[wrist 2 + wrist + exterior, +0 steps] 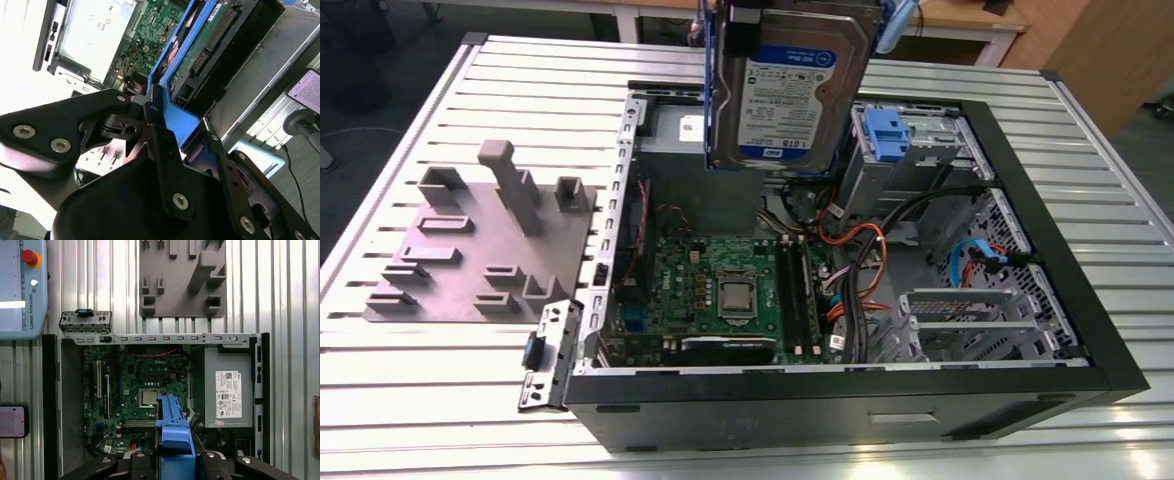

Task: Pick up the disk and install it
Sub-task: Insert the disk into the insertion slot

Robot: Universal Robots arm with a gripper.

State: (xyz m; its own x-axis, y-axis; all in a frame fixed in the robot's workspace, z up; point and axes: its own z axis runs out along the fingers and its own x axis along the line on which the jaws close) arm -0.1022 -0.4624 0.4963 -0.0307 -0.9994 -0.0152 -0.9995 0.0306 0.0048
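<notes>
The black gripper (177, 120), clamped on the blue carrier frame (172, 432) of the silver labelled disk (787, 90), holds it upright above the open black computer case (854, 385), clear of its cables (854, 240).

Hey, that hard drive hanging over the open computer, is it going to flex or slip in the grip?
The disk is a metal slab, so it is probably rigid and fairly heavy for its size. The gripper clamps its blue carrier frame, which looks like smooth plastic, so it might slip or pivot.
</notes>
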